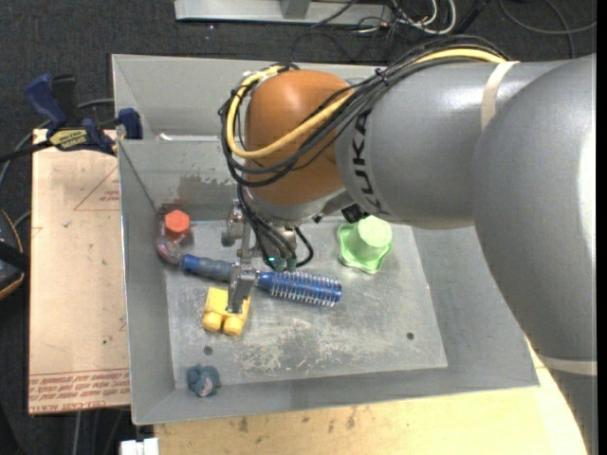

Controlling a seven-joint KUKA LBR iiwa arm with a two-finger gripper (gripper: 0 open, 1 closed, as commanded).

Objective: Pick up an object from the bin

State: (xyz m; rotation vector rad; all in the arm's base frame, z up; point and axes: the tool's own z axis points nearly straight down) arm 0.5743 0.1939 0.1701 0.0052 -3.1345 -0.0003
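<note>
One blue brush [285, 283] | handle partly hidden under jaws | jaw gap: cannot tell

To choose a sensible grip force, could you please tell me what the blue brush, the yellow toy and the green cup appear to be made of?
Blue brush: likely hard plastic, with a smooth handle and stiff rows of bristles.
Yellow toy: probably plastic or foam; matte, rounded ends, so uncertain.
Green cup: seemingly translucent plastic, since light glows through its pale wall.

The grey arm [455, 140] bears black letters, apparently KUKA, running down its side near the cables [379, 74]; nothing else is legible
</note>
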